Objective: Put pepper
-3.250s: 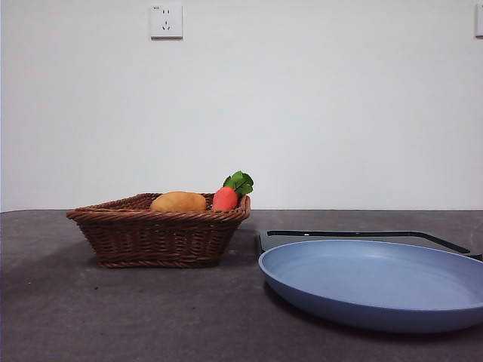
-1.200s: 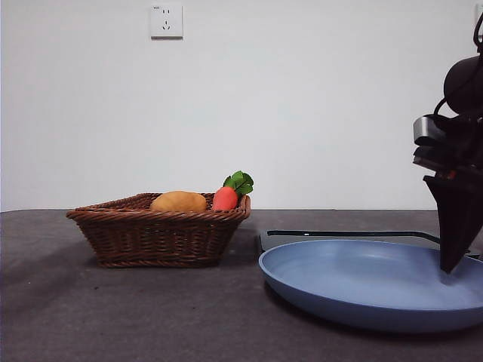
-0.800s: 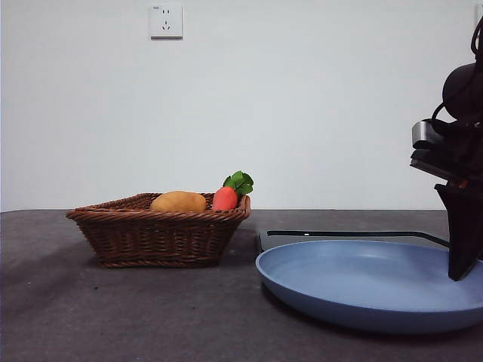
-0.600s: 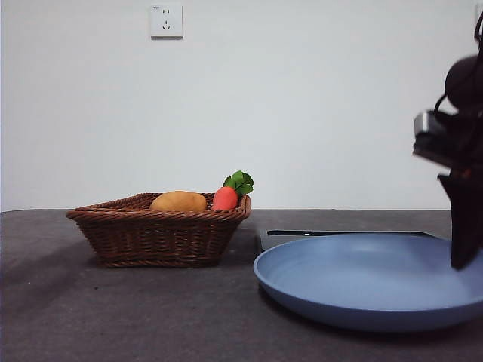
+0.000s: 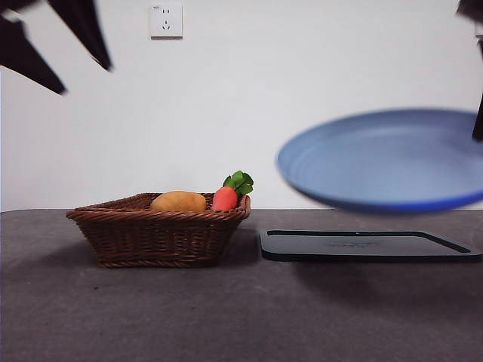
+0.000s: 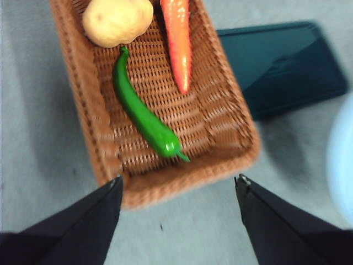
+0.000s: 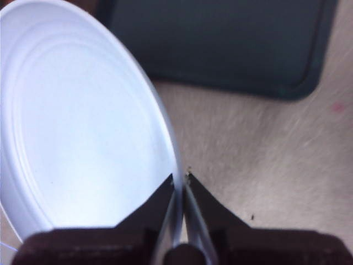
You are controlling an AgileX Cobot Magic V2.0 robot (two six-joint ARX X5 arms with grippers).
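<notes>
The green pepper (image 6: 140,113) lies in the brown wicker basket (image 6: 83,83), beside a potato (image 6: 117,19) and a carrot (image 6: 177,38). In the front view the basket's wall (image 5: 158,230) hides the pepper. My left gripper (image 6: 178,178) is open and empty, high above the basket's near edge; it shows at the top left of the front view (image 5: 87,81). My right gripper (image 7: 180,178) is shut on the rim of the blue plate (image 7: 83,127) and holds it in the air, tilted, above the black tray (image 5: 362,245).
The potato (image 5: 178,201) and the carrot (image 5: 225,197) stick up over the basket's rim. The black tray (image 7: 220,44) lies flat on the dark table to the right of the basket. The lifted plate (image 5: 385,162) hangs over it.
The blue plate has risen from the table into the air in my right gripper. My left gripper has come into view above the basket.
</notes>
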